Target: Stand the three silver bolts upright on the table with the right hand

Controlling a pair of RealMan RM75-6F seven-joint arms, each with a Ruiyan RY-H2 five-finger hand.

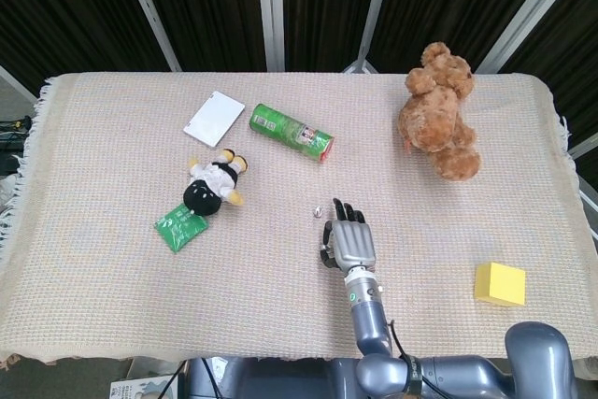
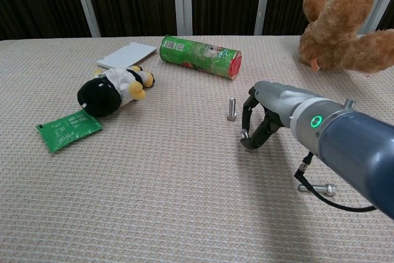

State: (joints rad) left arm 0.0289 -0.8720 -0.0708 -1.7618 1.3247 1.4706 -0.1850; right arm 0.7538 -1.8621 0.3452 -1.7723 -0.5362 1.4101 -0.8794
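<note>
Bolt [image 2: 232, 108] upright beside right hand [image 2: 261, 117]; palm down, fingers [image 2: 245, 133] curled, gripping second bolt.

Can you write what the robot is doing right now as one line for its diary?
right hand: pinches a bolt near the cloth | upright bolt: stands beside it | lying bolt: flat by the arm | left hand: unseen

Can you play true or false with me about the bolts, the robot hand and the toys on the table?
1. One bolt already stands upright near the right hand. True.
2. The green can stands upright. False: it lies on its side.
3. Another bolt lies flat on the table. True.
4. The teddy bear is black and white. False: it is brown.
5. The yellow block sits on the white card. False: they are far apart.
</note>
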